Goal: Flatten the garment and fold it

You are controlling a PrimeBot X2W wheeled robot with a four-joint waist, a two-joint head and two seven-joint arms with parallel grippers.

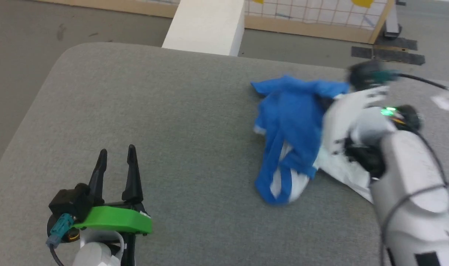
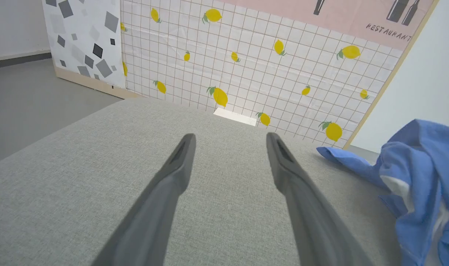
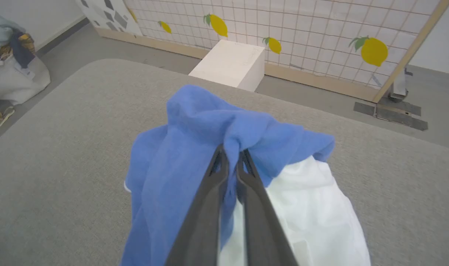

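Light is falling flat and bright, with faint, soft shadows showing around the left gripper (image 1: 116, 157). The right arm (image 1: 405, 173) is smearing with motion blur in the head view, its green LED (image 1: 388, 111) flaring. White cloth of the garment (image 3: 313, 207) beside the right gripper (image 3: 232, 153) is washing out, and both wrist views are bowing at the edges.

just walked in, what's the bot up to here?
Garment folding, not far along. The right pincer is shut on a blue fold of the garment, which lies bunched on the grey padded surface, nowhere near flat. The left pincer is open off to the side, apart from the cloth, holding nothing.
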